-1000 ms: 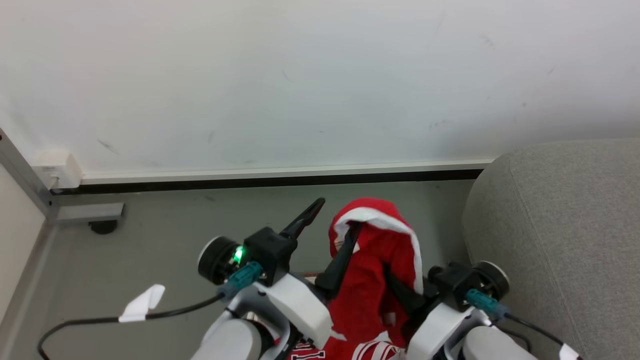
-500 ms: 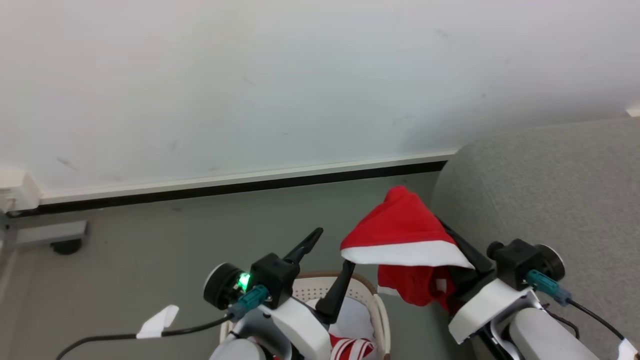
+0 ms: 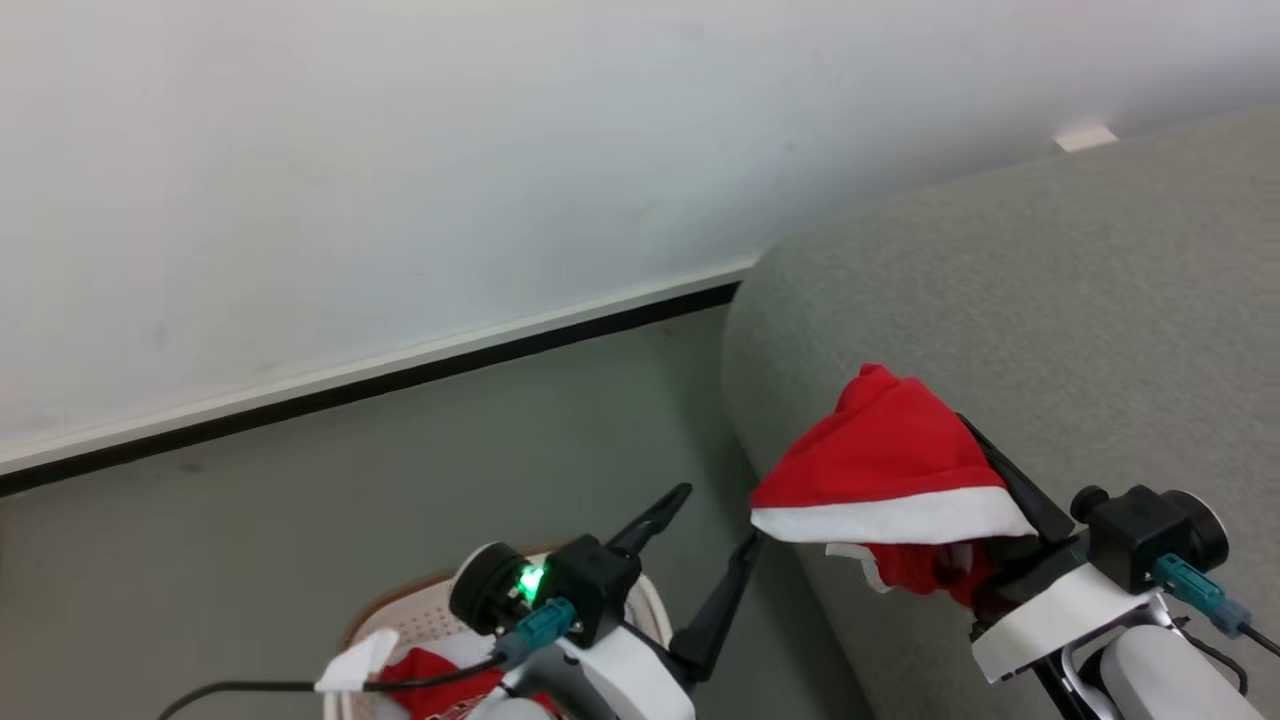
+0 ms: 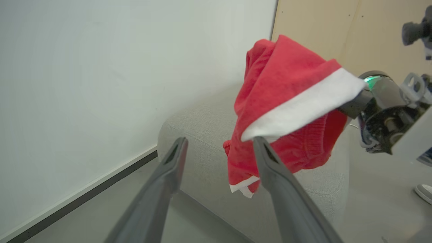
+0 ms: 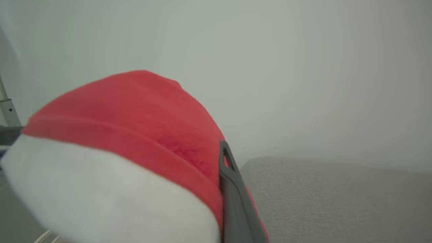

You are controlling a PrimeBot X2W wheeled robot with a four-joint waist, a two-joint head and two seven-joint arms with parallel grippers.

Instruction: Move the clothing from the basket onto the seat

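A red garment with a white band [image 3: 885,465] hangs draped over my right gripper [image 3: 965,440], which is shut on it above the rounded end of the grey sofa [image 3: 1000,300]. One dark finger [image 5: 233,195] shows beside the cloth; the other is hidden under it. In the left wrist view the garment [image 4: 287,77] dangles clear of the sofa [image 4: 199,135]. My left gripper [image 3: 718,515] is open and holds nothing, above the cream basket [image 3: 400,610] at the lower left. More red clothing [image 3: 430,670] lies in the basket, partly hidden by my left arm.
A white wall with a black skirting strip [image 3: 400,375] runs behind the grey floor [image 3: 250,520]. A cable with a white tag [image 3: 350,665] trails from my left wrist. A wooden panel [image 4: 337,27] and a shoe [image 4: 423,192] show beyond the sofa.
The camera has swung right, bringing more sofa into view. My right gripper has carried the red garment from over the basket to above the sofa's end. The left gripper stays open.
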